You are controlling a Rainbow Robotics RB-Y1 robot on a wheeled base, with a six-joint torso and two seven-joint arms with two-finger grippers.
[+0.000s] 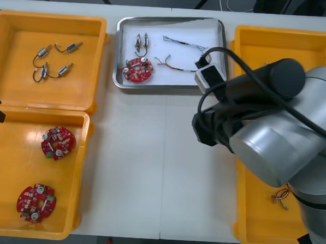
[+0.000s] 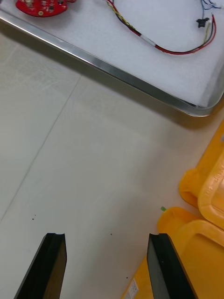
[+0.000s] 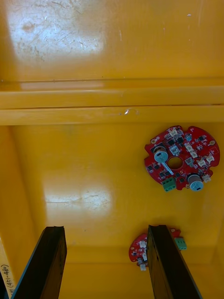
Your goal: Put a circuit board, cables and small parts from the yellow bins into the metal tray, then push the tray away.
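Note:
The metal tray (image 1: 218,26), white inside, stands at the table's far middle. In it lie a red circuit board (image 1: 138,69), small metal parts (image 1: 141,41), a twisted blue and white cable (image 1: 183,43) and a red and yellow cable (image 1: 171,64). My right gripper (image 2: 106,238) is open over bare table, just short of the tray's near rim (image 2: 130,79) by its right corner. That cable (image 2: 158,44) and the board (image 2: 42,7) lie beyond the rim. My left gripper (image 3: 106,230) hangs open over the near left bin, with two circuit boards (image 3: 182,159) (image 3: 140,250) below it.
The far left yellow bin (image 1: 98,58) holds several small metal parts (image 1: 54,61). Two boards (image 1: 58,143) (image 1: 36,202) lie in the near left bin (image 1: 84,167). My right arm covers much of the right bins (image 1: 237,213); a cable (image 1: 282,196) lies in the near one.

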